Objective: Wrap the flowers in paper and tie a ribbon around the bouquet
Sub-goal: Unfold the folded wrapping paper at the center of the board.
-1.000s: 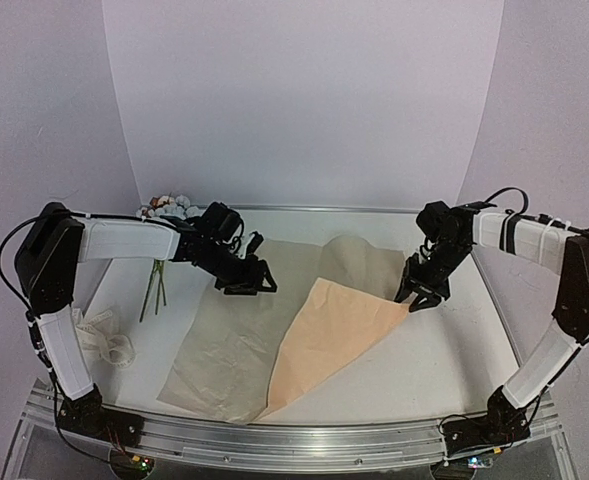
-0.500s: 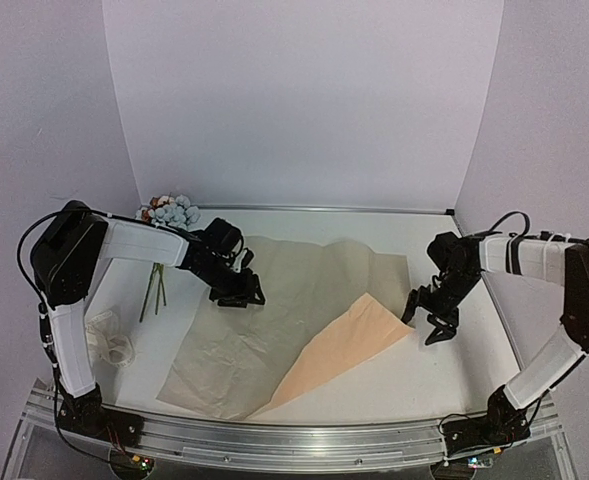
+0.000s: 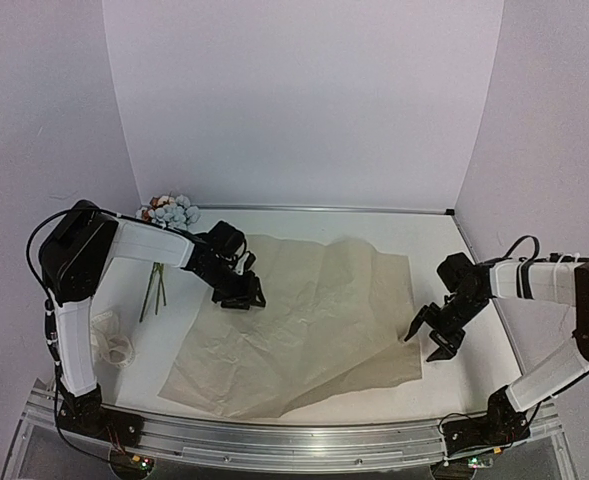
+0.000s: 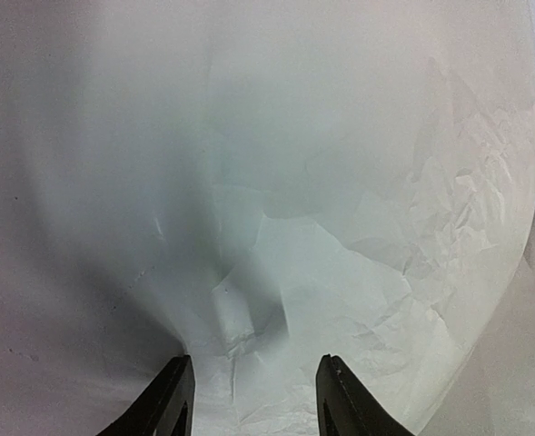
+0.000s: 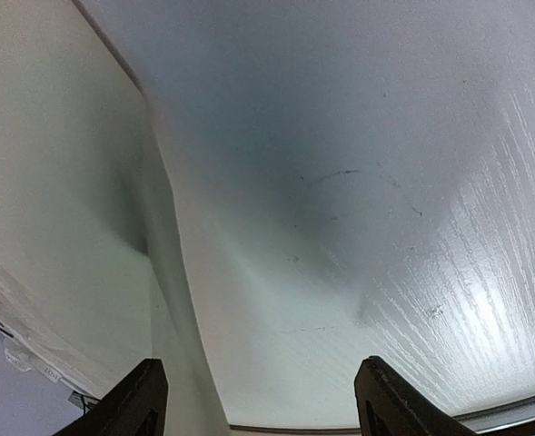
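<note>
The right claw (image 3: pixel 426 340), fingers apart, had let go, and the paper (image 3: pixel 304 330) lay flat again mid-frame, nothing wrapped. The left claw (image 3: pixel 242 298) stood apart on its upper-left edge; the flowers (image 3: pixel 170 210) waited upper left.

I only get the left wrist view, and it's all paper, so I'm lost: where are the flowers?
Observer: The flowers lie at the far left corner, off the paper.
Operator: And the ribbon?
Observer: The ribbon is heaped at the near left, also off the paper.
Operator: What about the right pincer?
Observer: The right pincer is open at the paper's right edge, holding nothing.
</note>
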You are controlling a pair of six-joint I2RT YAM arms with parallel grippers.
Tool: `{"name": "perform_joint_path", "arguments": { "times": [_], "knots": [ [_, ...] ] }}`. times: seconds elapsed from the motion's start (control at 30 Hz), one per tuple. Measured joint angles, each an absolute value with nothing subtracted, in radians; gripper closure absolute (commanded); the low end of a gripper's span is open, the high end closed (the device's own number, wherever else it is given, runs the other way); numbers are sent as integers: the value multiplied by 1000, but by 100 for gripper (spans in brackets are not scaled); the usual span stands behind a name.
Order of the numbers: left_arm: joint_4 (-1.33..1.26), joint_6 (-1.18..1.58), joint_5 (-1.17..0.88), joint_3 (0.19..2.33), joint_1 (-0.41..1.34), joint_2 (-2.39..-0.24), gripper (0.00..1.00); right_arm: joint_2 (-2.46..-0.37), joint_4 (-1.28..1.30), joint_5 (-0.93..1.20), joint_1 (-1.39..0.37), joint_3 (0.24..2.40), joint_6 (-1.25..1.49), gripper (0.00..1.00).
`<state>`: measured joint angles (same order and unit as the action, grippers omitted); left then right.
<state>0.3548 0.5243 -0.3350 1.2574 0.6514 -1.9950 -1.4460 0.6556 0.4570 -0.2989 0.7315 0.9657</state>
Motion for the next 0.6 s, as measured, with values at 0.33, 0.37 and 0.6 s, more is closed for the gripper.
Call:
{"name": "perform_joint_path", "arguments": {
  "times": [0.33,0.37,0.6],
  "knots": [
    [340,519,-338,1320,642,-2045,52,-1399,592,439,-339,621,1012,38],
    [341,516,-339,1336,639,-2056,52,-1383,586,427,-355,610,1017,38],
    [373,479,-350,1558,592,-2202,52,-1265,553,302,-534,529,1064,40]
  ]
}}
